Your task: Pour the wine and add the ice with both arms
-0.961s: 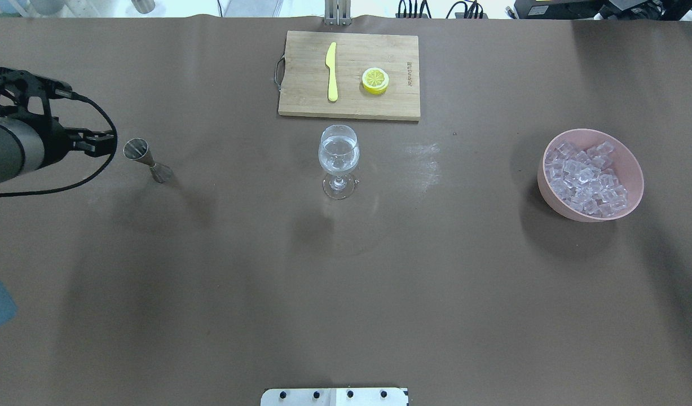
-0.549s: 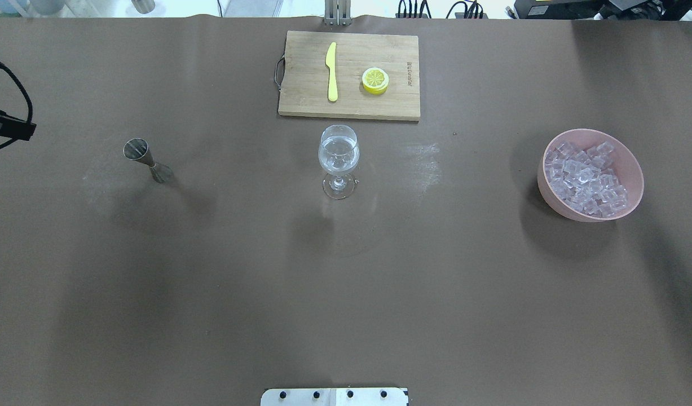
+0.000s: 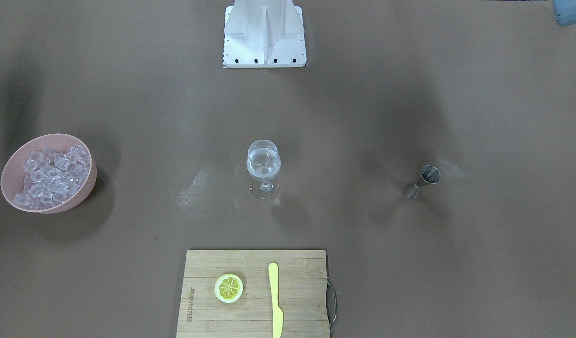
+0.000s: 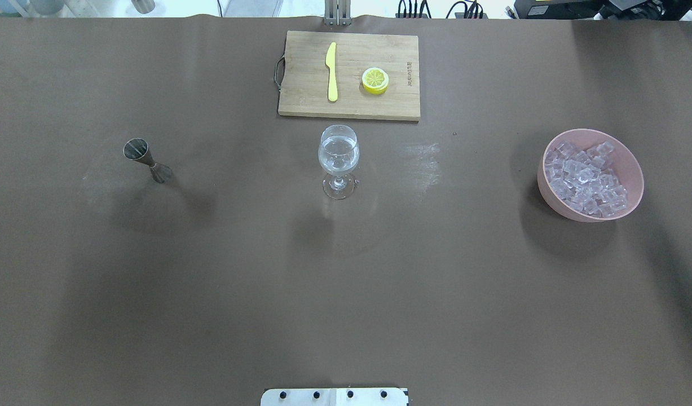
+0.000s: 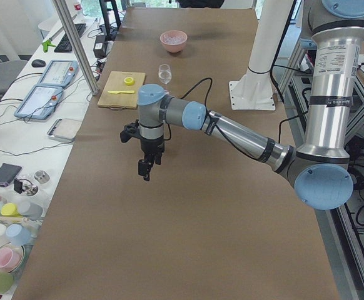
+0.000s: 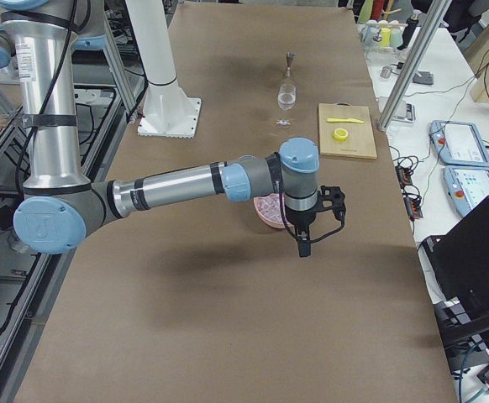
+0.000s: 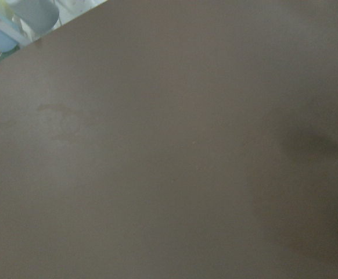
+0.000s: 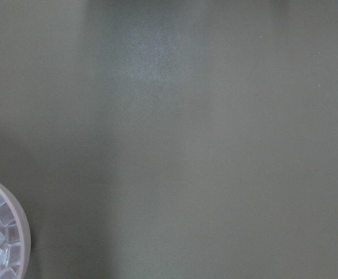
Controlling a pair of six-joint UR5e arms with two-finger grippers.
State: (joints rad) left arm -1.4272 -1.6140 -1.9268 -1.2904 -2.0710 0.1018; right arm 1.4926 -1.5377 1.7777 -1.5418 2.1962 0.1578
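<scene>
A wine glass (image 4: 338, 155) with clear liquid in it stands at the table's middle. To its left in the overhead view stands a small steel jigger (image 4: 145, 159), upright and alone. The ice (image 4: 585, 177) fills a pink bowl (image 4: 634, 163) at the right. Both arms are outside the overhead view. In the exterior left view my left gripper (image 5: 146, 170) hangs over bare table, fingers down. In the exterior right view my right gripper (image 6: 303, 246) hangs just past the pink bowl (image 6: 265, 211). The left one is open; I cannot tell whether the right one is open or shut. The right wrist view catches the bowl's rim (image 8: 19, 224).
A wooden cutting board (image 4: 379, 107) at the far middle carries a yellow knife (image 4: 331, 70) and a lemon slice (image 4: 375, 80). The white robot base (image 3: 265, 33) stands at the near edge. Side benches beyond the table hold tablets and cups.
My left gripper has drawn away from the jigger to the left and has left the overhead view. The jigger, glass and bowl have not moved.
</scene>
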